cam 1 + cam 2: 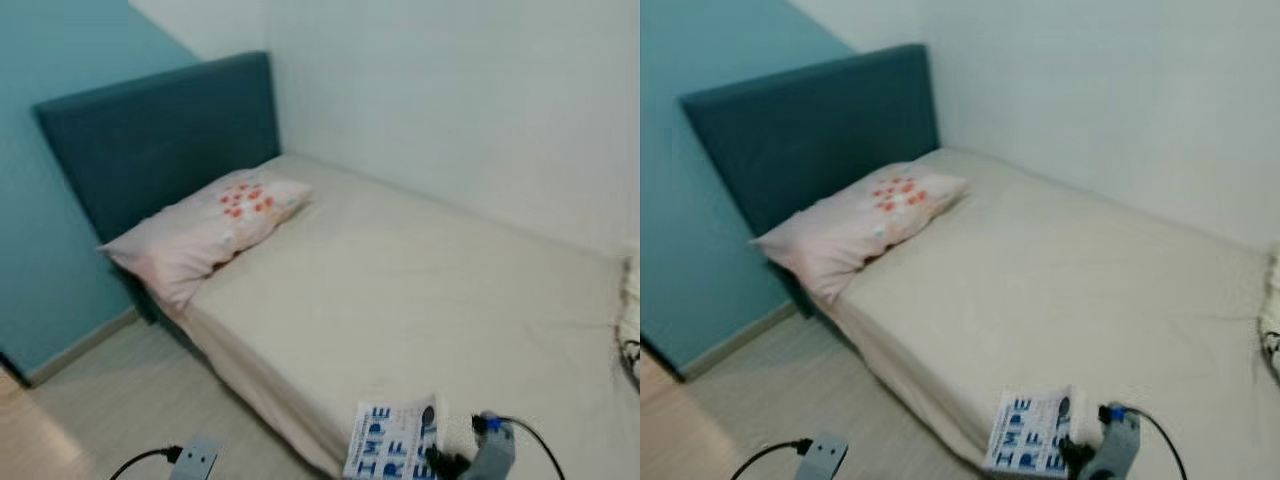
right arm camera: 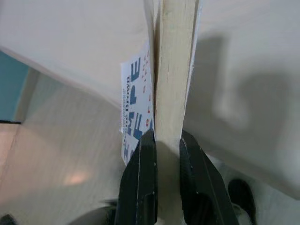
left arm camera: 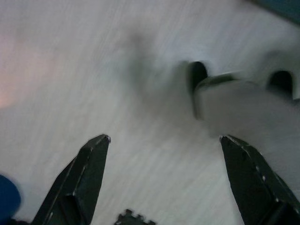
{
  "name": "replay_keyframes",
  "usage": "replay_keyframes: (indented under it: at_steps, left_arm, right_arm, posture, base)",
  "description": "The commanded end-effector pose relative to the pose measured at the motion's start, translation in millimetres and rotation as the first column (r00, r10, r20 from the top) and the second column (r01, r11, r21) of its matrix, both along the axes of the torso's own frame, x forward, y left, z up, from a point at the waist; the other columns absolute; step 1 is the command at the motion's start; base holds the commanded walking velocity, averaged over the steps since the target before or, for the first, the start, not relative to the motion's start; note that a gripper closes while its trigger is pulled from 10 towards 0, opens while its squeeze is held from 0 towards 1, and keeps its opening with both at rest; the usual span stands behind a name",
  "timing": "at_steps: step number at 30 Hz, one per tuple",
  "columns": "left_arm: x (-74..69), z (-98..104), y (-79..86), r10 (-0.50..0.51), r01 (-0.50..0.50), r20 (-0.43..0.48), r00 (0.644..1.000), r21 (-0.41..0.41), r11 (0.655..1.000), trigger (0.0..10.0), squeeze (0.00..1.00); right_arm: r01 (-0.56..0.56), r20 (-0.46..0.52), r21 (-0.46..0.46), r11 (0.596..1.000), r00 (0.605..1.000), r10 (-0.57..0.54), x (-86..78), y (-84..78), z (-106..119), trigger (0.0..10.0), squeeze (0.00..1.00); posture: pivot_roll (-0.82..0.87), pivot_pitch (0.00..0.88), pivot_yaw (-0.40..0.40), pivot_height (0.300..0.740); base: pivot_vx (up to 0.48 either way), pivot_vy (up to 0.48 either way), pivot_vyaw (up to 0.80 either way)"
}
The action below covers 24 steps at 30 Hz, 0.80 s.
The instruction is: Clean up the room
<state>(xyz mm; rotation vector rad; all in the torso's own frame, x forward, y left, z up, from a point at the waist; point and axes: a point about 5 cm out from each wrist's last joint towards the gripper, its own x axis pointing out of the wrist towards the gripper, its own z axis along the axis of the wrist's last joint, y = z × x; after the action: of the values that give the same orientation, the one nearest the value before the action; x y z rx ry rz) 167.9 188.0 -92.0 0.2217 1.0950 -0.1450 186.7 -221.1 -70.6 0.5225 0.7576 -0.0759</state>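
The right gripper (image 2: 161, 140) was pressed shut on a thick paperback book with a white cover and large blue lettering (image 2: 174, 70), pinching it across its cream page edge. In the head views the book (image 1: 392, 441) was held at the near edge of the bed, its cover facing up and its far end over the mattress. The right arm's silver wrist with a blue fitting and black cable (image 1: 492, 445) lay just beside the book, toward the robot's right.

The left gripper (image 3: 164, 150) was spread wide, its two black fingers (image 3: 86, 171) well apart and holding nothing, above the pale wood-grain floor (image 3: 93, 70). A blurred grey rounded object (image 3: 243, 103) showed beyond the fingertips; what it was could not be told. In the head views the left arm's silver wrist (image 1: 197, 457) hung low over the floor beside the bed.

The single bed with a cream fitted sheet (image 1: 420, 290) stood in the corner against a white wall (image 1: 470, 90). A dark teal upholstered headboard (image 1: 160, 135) backed onto a light teal wall (image 1: 50, 200). A pale pink pillow with an orange-red floral print (image 1: 205, 235) rested at the head of the bed, one end overhanging the mattress edge. At the far right margin a white object with dark cording (image 1: 630, 320) lay on the sheet, too cropped to identify.
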Motion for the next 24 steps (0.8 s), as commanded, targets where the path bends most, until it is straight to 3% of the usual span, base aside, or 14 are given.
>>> replay_keyframes:
  at_steps: [1, 7, 10, 24]
  left_arm:
    - [-0.7, 0.3, 4.6, -0.009, 0.009, -0.006, 1.0, 0.014, 1.0, 10.0, 0.0]
    - [-2.0, -0.4, 3.8, -0.018, 0.018, -0.009, 1.0, 0.017, 1.0, 10.0, 0.0]
    - [-3.3, -0.7, 5.7, -0.015, 0.015, -0.013, 1.0, 0.023, 1.0, 10.0, 0.0]
    - [-4.7, -1.4, 4.9, -0.021, 0.021, -0.017, 1.0, 0.023, 1.0, 10.0, 0.0]
  right_arm:
    - [-0.042, 0.019, 0.04, 0.998, 0.999, 0.041, 7.2, 20.0, 0.0, 10.0, 0.0]
    - [0.001, 0.051, -0.003, 1.0, 0.999, -0.001, 19.2, 17.0, 6.4, 10.0, 0.0]
    - [-0.048, 0.102, -0.029, 0.998, 0.993, 0.05, 31.2, 14.2, 15.1, 10.0, 0.0]
    - [-0.209, 0.238, -0.096, 0.973, 0.944, 0.226, 62.2, 27.0, 37.7, 10.0, 0.0]
  posture:
    - [0.03, 0.0, 0.005, 0.74]
    - [0.02, 0.0, 0.007, 0.74]
    - [0.02, 0.0, 0.005, 0.74]
    - [0.02, 0.0, -0.003, 0.74]
  base:
    - [0.0, 0.0, 0.76]
    - [0.264, 0.0, 0.0]
    - [0.337, 0.0, 0.0]
    - [0.342, 0.0, 0.78]
